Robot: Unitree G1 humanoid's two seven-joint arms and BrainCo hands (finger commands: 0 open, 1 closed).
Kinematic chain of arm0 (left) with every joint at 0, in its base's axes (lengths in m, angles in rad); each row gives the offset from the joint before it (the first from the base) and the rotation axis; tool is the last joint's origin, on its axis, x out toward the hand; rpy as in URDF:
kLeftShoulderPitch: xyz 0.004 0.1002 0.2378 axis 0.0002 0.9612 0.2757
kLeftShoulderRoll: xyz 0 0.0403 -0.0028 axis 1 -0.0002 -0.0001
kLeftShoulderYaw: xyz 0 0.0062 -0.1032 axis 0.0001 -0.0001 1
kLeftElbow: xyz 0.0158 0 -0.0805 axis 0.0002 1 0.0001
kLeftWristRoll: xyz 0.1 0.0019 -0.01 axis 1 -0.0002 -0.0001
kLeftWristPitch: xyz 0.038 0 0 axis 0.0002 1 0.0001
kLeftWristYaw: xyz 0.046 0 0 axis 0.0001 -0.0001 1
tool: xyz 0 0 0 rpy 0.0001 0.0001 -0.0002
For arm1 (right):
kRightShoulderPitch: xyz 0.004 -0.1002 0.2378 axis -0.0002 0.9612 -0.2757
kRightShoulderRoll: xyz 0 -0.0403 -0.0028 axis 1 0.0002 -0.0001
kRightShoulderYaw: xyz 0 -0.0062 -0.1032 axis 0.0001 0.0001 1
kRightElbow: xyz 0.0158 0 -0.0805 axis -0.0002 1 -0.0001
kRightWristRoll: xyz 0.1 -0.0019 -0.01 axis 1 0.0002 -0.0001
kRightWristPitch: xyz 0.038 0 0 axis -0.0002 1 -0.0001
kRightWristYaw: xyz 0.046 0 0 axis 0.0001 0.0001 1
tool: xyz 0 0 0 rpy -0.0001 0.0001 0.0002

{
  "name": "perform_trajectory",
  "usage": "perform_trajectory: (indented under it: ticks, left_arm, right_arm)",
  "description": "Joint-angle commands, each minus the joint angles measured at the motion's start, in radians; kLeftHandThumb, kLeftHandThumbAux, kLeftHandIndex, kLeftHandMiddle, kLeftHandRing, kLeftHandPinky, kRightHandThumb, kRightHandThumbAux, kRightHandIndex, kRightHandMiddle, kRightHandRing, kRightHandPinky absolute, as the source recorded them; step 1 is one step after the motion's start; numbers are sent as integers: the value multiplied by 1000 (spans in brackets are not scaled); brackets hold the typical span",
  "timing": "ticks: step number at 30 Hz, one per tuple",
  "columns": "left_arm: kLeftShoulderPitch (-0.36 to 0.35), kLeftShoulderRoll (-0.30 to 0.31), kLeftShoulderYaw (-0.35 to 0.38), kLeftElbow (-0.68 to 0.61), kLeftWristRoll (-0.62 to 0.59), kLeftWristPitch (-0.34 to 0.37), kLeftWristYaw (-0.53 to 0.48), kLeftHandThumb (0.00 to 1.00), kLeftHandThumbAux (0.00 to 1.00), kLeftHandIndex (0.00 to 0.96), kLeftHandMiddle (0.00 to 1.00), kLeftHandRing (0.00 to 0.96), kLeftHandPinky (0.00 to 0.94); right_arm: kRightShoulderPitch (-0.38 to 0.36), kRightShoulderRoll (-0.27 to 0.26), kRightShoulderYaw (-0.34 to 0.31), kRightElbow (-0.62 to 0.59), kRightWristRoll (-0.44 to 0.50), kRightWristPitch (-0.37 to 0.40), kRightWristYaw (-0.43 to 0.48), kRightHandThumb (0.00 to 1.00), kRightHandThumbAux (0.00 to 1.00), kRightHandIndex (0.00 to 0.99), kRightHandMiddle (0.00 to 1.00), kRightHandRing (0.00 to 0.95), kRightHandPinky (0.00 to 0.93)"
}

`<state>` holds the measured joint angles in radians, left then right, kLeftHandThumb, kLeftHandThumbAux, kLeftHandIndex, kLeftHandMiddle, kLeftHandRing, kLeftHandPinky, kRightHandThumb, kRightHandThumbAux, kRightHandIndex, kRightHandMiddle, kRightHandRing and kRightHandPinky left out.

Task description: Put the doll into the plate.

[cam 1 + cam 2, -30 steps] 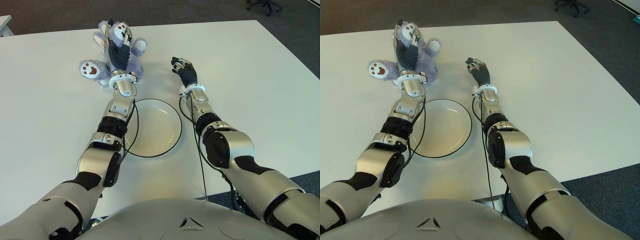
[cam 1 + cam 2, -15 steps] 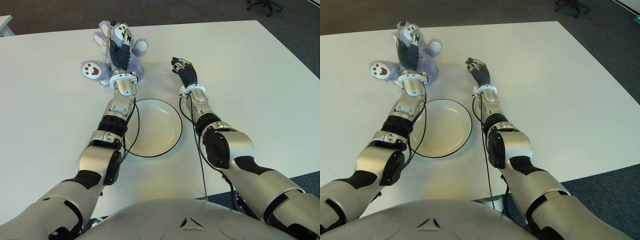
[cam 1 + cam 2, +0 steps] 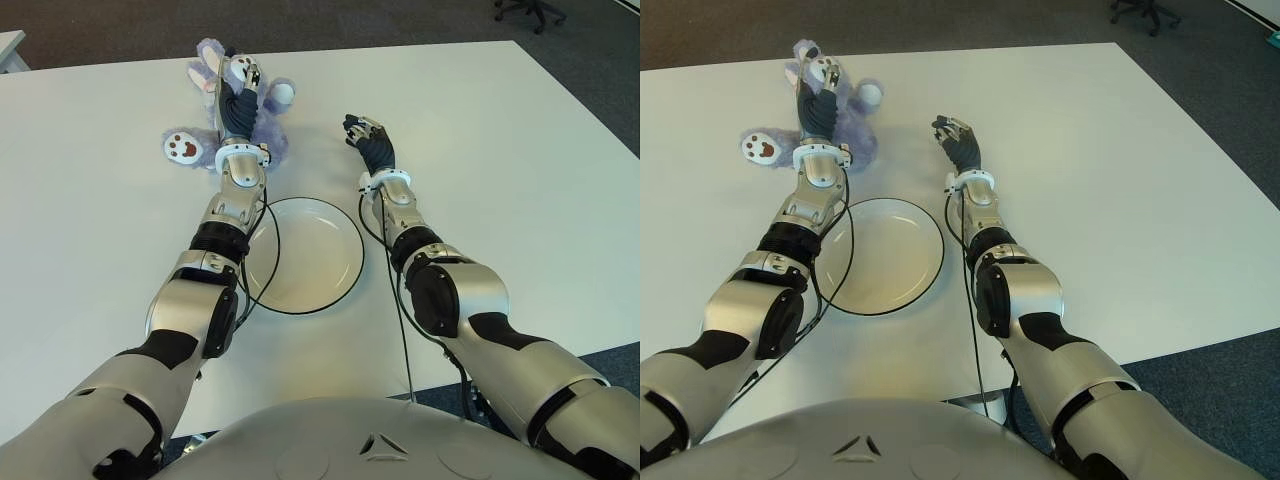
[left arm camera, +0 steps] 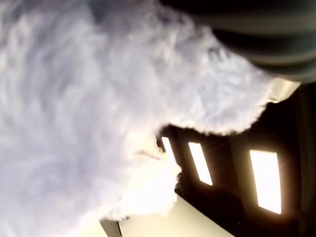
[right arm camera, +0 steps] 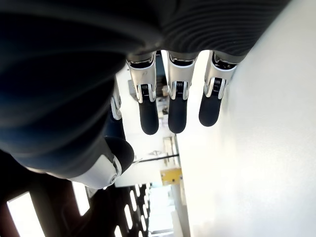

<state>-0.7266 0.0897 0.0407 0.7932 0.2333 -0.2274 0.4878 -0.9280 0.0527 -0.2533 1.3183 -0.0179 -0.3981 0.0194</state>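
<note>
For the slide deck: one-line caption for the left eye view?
Left hand on the purple doll beyond the empty plate; right hand open over the table.

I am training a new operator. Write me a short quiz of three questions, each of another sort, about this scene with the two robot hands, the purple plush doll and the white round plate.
1. True or false: the purple plush doll already lies in the white round plate.
2. Which hand is on the doll? A) left hand B) right hand
3. Fill in: the right hand shows above the white table, with fingers relaxed, holding ____.

Key
1. False: the doll lies on the table beyond the plate.
2. A: the left wrist view is filled with its fur.
3. nothing
</note>
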Motion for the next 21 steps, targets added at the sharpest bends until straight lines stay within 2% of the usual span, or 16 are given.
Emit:
perform_trajectory:
  ticks: [1,5,13,21]
  left_arm:
    - [13,8,-7,22,-8,47,-41,549,220,0,194,160,77]
    - [15,13,-17,10,-4,78,-61,556,210,0,170,129,33]
    - [12,27,-40,33,18,85,-57,549,178,0,132,90,0]
    - [-2,33,-49,84,32,57,-42,540,167,0,120,89,28]
  right_arm:
    - [50,7,-6,35,3,51,-1,701,733,402,176,145,167]
    - [50,7,-9,35,6,51,1,701,733,402,176,146,172]
    - [50,8,-11,34,9,47,3,703,733,402,177,145,164]
    - [50,9,-17,34,17,44,12,705,734,401,175,139,158]
